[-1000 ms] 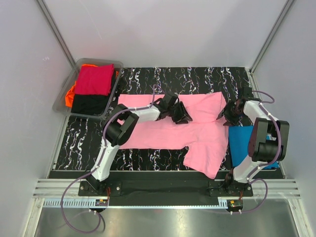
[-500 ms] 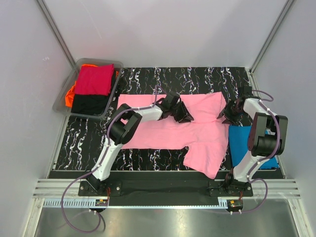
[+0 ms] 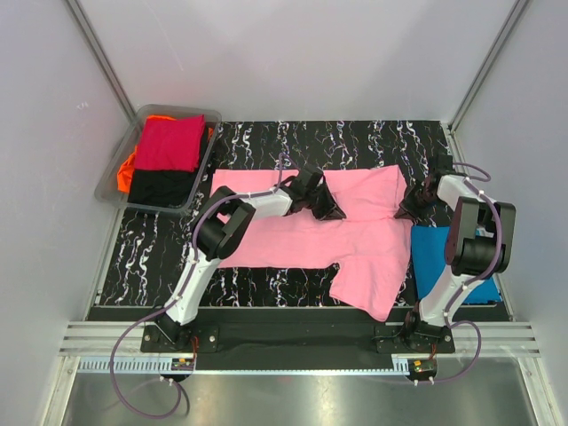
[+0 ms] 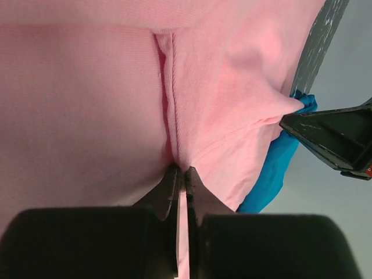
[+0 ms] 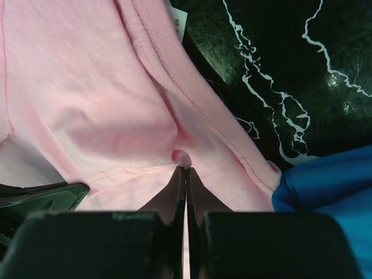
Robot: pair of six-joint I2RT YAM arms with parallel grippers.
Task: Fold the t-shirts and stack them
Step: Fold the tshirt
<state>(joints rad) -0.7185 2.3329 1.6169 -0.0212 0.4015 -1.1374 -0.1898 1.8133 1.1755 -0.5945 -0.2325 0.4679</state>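
The pink t-shirt (image 3: pixel 302 235) lies spread flat across the middle of the black, white-veined worktop (image 3: pixel 266 142), with one flap hanging down toward the near edge on my right. I have the left end effector (image 4: pixel 181 170) clenched on it around the middle of the cloth. In the left wrist view its tips are pressed together on a raised ridge of pink fabric that runs away from them like a seam or crease. The right end effector (image 5: pixel 185 170) is at the shirt's right edge, likewise clenched. The right wrist view shows its tips nipped on a small pucker of pink cloth just inside the ribbed neckband (image 5: pixel 174 75), with a white label (image 5: pixel 176 20) showing further up. I can't say for sure whether that pinch takes one layer or two, as the tips hide it.

The blue t-shirt (image 3: pixel 439 257) sits at the right end of the worktop beside the right arm, and its edge touches the pink one. Well apart, at the far left corner, a clear plastic bin (image 3: pixel 114 182) holds a crimson t-shirt (image 3: pixel 170 142) folded on top. A black t-shirt (image 3: pixel 160 186) lies nearer me, and an orange t-shirt (image 3: pixel 127 166) shows along the left side beneath them.
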